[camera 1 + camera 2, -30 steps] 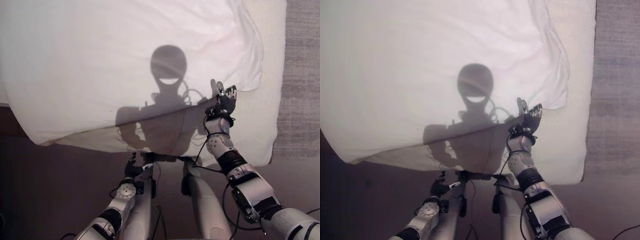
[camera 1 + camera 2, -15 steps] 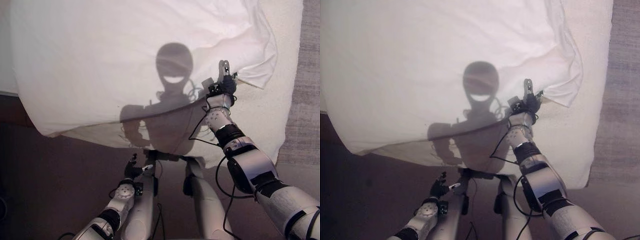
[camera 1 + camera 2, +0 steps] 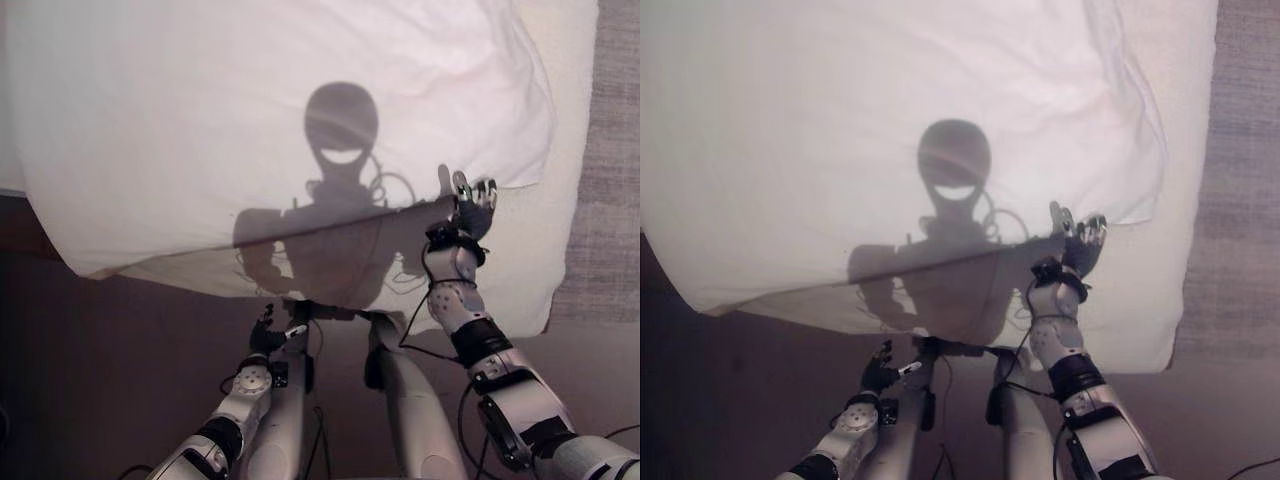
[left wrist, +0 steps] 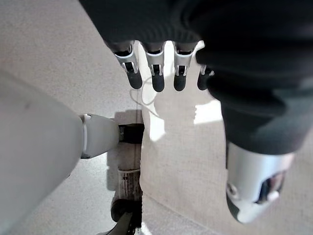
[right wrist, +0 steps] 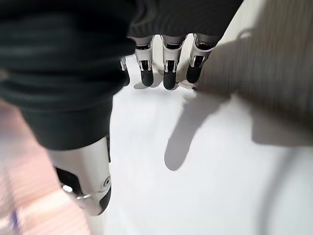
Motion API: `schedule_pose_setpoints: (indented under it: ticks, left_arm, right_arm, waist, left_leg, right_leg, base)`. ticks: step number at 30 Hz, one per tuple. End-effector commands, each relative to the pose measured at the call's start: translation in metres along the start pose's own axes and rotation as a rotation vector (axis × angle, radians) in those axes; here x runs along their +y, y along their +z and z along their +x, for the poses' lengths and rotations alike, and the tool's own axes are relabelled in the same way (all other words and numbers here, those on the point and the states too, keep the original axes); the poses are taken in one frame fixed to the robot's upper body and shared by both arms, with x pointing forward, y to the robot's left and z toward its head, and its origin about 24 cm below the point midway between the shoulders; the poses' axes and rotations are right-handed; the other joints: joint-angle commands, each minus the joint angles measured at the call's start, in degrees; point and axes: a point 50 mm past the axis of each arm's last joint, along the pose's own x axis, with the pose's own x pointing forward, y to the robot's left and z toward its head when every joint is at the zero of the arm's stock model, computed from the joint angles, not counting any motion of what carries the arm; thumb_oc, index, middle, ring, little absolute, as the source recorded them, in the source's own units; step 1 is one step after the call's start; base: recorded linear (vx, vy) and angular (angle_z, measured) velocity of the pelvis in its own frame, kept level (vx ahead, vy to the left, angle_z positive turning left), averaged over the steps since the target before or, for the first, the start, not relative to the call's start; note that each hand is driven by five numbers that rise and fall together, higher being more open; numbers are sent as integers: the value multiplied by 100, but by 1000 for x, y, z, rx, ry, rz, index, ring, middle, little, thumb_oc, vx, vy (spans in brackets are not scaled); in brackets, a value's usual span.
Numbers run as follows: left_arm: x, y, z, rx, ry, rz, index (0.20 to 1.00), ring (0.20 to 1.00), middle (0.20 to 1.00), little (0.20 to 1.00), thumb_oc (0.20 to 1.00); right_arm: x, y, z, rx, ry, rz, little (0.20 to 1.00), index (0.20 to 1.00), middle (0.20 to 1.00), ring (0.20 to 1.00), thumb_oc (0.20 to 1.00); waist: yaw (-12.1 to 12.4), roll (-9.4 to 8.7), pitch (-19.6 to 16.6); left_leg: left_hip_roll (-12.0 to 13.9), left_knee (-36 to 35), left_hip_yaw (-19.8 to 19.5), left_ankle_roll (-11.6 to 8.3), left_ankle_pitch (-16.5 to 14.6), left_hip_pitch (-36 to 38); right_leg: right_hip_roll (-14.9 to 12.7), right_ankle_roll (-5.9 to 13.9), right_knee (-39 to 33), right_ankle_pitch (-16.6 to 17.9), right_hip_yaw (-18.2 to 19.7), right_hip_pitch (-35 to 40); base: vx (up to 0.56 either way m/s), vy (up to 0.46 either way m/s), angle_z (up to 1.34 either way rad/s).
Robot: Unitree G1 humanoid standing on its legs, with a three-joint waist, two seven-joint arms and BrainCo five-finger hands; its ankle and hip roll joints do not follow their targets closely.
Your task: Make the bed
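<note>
Here the right hand (image 3: 468, 212) fingers (image 5: 168, 73) lie straight over the duvet (image 3: 250, 110).

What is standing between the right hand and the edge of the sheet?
Nothing visible does. The right hand is raised, fingers straight, right at the near edge of the sheet, over the mattress. The left hand hangs low, away from the bed.

The duvet (image 3: 250, 110) is plain white, without pattern. The mattress (image 3: 520, 260) showing past its right edge is cream-white and lightly textured. The floor (image 3: 100, 390) below the bed's near edge is dark brown. A grey, finely woven carpet (image 3: 615, 150) borders the bed's right edge.
</note>
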Motion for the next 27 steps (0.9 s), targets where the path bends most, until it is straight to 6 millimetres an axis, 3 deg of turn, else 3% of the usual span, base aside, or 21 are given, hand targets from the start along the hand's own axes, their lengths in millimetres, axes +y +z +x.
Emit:
schedule_pose_setpoints:
  ticks: [1,6,12,23,27]
  left_arm:
    - [5,-10,-5,8,32,-2,1000,1000,1000,1000,1000]
    - [6,-10,-6,-4,24,-3,1000,1000,1000,1000,1000]
    - [-1,-6,-6,-16,-20,-18,1000,1000,1000,1000,1000]
    - [0,-8,-7,-16,-64,-1,1000,1000,1000,1000,1000]
    - [3,-11,-6,7,-73,16,1000,1000,1000,1000,1000]
  right_arm:
    - [3,26,8,-141,21,7,1000,1000,1000,1000,1000]
    - [4,27,14,-146,34,-51,1000,1000,1000,1000,1000]
    - [30,26,21,-103,152,-19,1000,1000,1000,1000,1000]
    - [68,34,45,-63,281,-175,1000,1000,1000,1000,1000]
    - [80,27,55,70,208,-48,1000,1000,1000,1000,1000]
  waist:
    - [-63,-90,-58]
    - [-65,11,-58]
    - [6,86,-58]
    - [240,137,-58]
    - [362,185,-58]
  left_leg:
    - [-117,13,70,-69,-191,15]
    - [-123,2,114,-71,-180,2]
    - [-120,-3,104,-91,-165,-47]
    - [-115,-3,38,-122,-145,-123]
    - [-115,-3,13,-138,-143,-143]
  right_leg:
    - [-386,412,556,162,223,49]
    - [-386,427,545,189,280,-6]
    - [-368,416,506,199,269,-22]
    - [-373,407,509,203,173,-69]
    - [-370,403,524,196,148,-81]
  base:
    - [-15,40,-20]
    - [-8,17,-6]
    - [1,-10,-6]
    - [1,-1,0]
    - [12,-15,6]
